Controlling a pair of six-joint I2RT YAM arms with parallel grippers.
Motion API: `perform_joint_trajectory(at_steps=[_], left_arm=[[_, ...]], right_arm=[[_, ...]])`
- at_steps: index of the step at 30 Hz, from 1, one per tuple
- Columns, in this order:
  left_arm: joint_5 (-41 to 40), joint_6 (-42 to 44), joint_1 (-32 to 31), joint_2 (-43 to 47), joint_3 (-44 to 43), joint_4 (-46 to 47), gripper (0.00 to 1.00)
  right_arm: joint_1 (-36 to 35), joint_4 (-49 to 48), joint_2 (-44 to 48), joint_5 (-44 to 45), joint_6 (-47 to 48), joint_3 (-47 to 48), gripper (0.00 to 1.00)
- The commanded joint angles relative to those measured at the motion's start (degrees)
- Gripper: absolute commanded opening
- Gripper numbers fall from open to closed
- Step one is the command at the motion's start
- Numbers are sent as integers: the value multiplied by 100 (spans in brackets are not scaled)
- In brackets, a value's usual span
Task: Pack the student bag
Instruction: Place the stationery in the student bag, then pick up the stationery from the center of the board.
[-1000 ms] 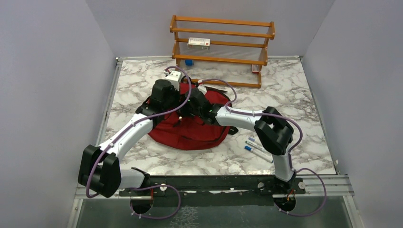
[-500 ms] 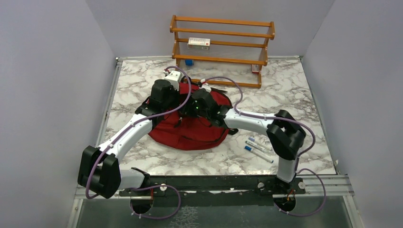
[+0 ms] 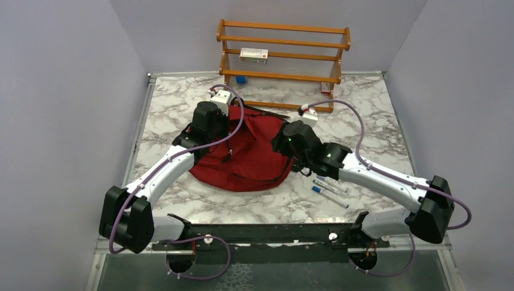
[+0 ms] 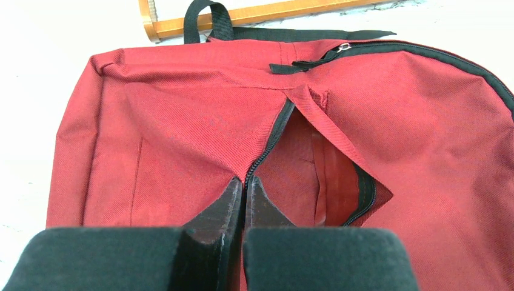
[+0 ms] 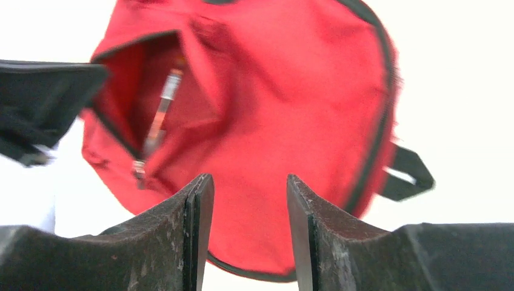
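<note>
The soft, floppy student bag (image 3: pixel 248 163) is lying on the worktop (image 3: pixel 376 121), the left pincer (image 4: pixel 244 185) is clamping its pocket's zipper edge, probably the firmest hold, and the right pincer (image 5: pixel 250 188) is hovering with jaws apart, empty.

One backpack (image 3: pixel 251 160) sits mid-frame on one marble tabletop (image 3: pixel 376 115). Two arms: the left arm (image 3: pixel 163 173) and the right arm (image 3: pixel 382 179), with one gripper each, the left gripper (image 4: pixel 243 185) and the right gripper (image 5: pixel 248 182). One wooden rack (image 3: pixel 282 57) at upper middle carries one white box (image 3: pixel 253 55), one blue block (image 3: pixel 241 79) and one small red-and-white item (image 3: pixel 325 87). Three pens (image 3: pixel 330 189), as far as can be told, lie right of centre
</note>
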State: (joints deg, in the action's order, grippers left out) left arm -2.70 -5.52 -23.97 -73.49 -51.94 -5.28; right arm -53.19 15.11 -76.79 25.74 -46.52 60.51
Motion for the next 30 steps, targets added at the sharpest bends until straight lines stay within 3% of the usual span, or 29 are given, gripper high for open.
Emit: perform_joint_trajectory(at_steps=[1, 6, 12, 21, 30], left_arm=[[46, 7, 32, 106, -54, 279, 0], [93, -13, 32, 54, -85, 249, 0], [28, 3, 32, 49, -97, 219, 0], [-11, 23, 32, 53, -105, 203, 0], [-38, 42, 32, 67, -105, 182, 0]], right_arm=[[10, 2696, 561, 1084, -1385, -248, 53], [10, 4021, 1178, 1048, -3026, -858, 56], [17, 4759, 1616, 812, -4365, -1472, 67], [162, 4611, 1634, 389, -4731, -2029, 69], [1105, 3480, 1576, -389, -3950, -2590, 68]])
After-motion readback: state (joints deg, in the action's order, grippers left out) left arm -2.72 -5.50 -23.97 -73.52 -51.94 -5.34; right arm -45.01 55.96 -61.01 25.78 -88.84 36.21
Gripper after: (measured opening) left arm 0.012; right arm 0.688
